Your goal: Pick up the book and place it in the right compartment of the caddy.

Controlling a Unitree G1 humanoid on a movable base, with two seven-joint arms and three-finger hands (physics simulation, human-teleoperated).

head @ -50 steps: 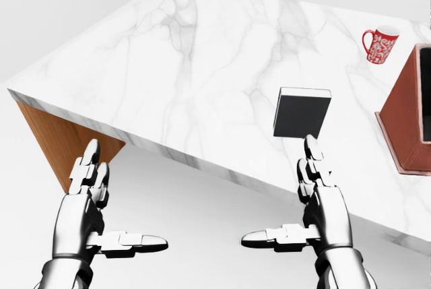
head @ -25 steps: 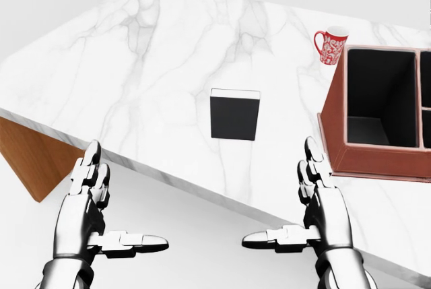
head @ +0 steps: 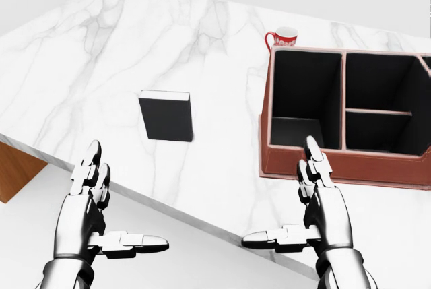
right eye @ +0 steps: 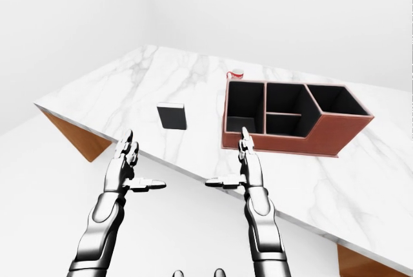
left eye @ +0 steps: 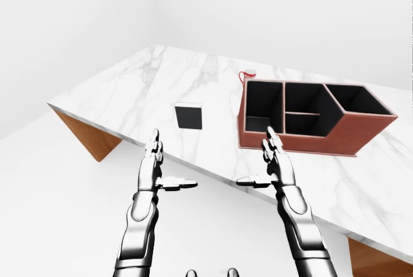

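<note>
Marble-topped desk (head: 202,40) ran corner to corner across the head view. Dark book (head: 166,115) stood upright left of centre on the desk, near its lower edge, well apart from the caddy. Reddish-brown caddy (head: 337,163) sat at right of the head view, dark compartments open upward, nothing seen inside. Red patterned mug (head: 282,38) stood just above the caddy's upper left corner. Left hand (head: 92,198) hung at lower left, below the desk edge, fingers straight, thumb out sideways, holding nothing. Right hand (head: 316,195) at lower right likewise spread and empty, fingertips overlapping the caddy's near wall in the head view; contact could not be told.
</note>
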